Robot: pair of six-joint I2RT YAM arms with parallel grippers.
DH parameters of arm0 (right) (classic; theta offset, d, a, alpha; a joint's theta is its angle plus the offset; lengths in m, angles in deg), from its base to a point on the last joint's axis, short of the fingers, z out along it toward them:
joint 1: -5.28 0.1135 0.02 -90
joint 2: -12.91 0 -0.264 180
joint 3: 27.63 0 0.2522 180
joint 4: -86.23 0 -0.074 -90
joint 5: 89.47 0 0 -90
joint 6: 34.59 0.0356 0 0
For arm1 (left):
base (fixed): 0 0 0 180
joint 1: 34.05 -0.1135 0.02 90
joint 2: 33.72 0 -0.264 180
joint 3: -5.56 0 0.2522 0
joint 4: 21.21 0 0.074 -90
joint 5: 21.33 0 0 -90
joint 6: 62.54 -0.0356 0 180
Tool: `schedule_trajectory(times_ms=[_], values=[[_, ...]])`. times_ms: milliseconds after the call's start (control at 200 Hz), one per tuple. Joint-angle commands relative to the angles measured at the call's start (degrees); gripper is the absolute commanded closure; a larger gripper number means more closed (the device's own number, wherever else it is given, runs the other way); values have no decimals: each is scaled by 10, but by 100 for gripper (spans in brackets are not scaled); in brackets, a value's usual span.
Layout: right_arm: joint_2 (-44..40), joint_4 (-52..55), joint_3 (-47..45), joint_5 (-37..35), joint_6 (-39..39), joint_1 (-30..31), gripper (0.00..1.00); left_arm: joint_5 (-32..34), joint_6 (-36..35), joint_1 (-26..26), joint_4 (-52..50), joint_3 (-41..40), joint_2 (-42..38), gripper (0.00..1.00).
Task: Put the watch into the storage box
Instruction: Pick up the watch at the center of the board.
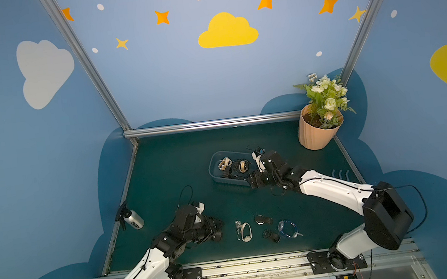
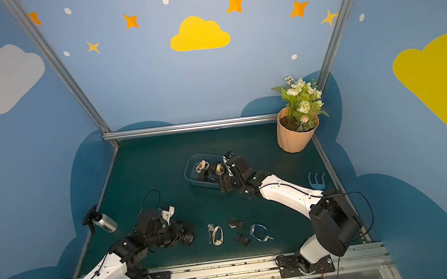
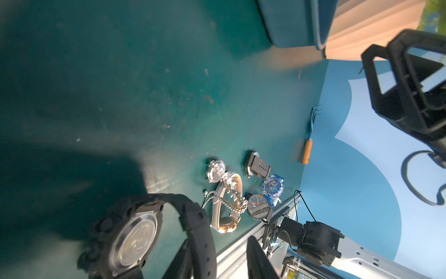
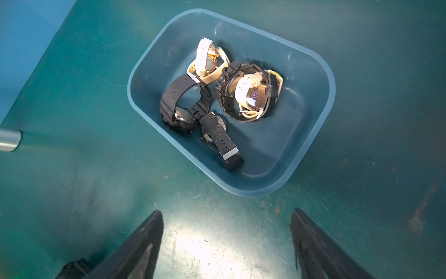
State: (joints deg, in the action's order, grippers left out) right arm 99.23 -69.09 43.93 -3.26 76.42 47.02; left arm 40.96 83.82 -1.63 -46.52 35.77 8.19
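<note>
Now the left gripper (image 3: 218, 239), jaws part-closed but not clamped, straddles the strap of the chunky black rubber watch (image 3: 132, 239); the right gripper (image 4: 226, 211) gapes empty beside the blue-grey plastic storage box (image 4: 270, 145).

Matte opaque plastic storage box (image 4: 296, 125)

Both top views sit high above the front rail (image 1: 232, 269), tilted down toward the back wall, so they share pretty much the whole bench (image 1: 162, 168). Left wrist cam is low, looking sideways across the bench past its hand (image 3: 218, 241) toward the right arm (image 3: 410, 96). Right wrist cam looks almost straight down, close over the box (image 4: 311, 101). All four views catch that box.
</note>
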Motion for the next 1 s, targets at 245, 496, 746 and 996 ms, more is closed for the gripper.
schedule_trajectory(times_ms=[245,496,746,996], values=[[-7,-1,13,-13,0,1,16,-2,16,8,86,-1,59,78],[-16,5,7,-19,2,2,16,-9,6,20,103,20,109,90],[-26,7,3,-27,1,1,16,2,-14,22,84,64,106,95],[-42,11,-5,-39,-2,-1,16,54,-133,19,8,189,163,95]])
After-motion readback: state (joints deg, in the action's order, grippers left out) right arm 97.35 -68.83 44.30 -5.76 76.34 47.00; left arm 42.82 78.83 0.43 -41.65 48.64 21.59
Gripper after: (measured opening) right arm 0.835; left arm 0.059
